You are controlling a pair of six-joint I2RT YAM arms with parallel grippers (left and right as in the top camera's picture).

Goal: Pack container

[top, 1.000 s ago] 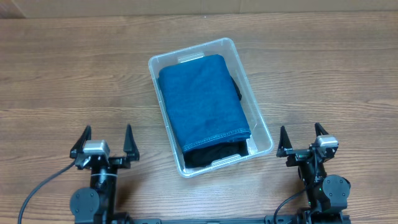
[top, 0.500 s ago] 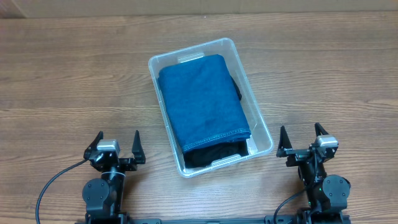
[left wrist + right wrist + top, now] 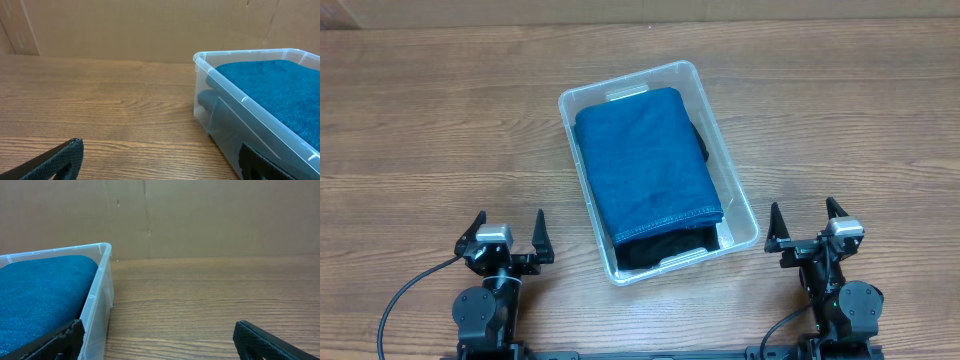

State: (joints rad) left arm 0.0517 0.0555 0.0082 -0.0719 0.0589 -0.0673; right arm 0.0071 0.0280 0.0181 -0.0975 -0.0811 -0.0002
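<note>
The clear plastic container [image 3: 732, 178] stands in the middle of the wooden table, tilted a little. A folded blue cloth [image 3: 645, 160] fills it, with a dark garment [image 3: 665, 247] under it at the near end. My left gripper [image 3: 506, 226] is open and empty at the near left, apart from the container. My right gripper [image 3: 806, 215] is open and empty at the near right. The left wrist view shows the container's wall [image 3: 225, 115] and the blue cloth [image 3: 280, 85] on the right. The right wrist view shows the container's corner [image 3: 102, 275] and the cloth [image 3: 40, 295] on the left.
Bare wood table [image 3: 440, 130] lies on both sides of the container. A brown cardboard wall [image 3: 125, 25] stands behind the table's far edge. A black cable [image 3: 405, 295] runs from the left arm's base.
My left gripper moved a little right and back toward the near edge one second ago, then held still. The right arm and the container have not moved.
</note>
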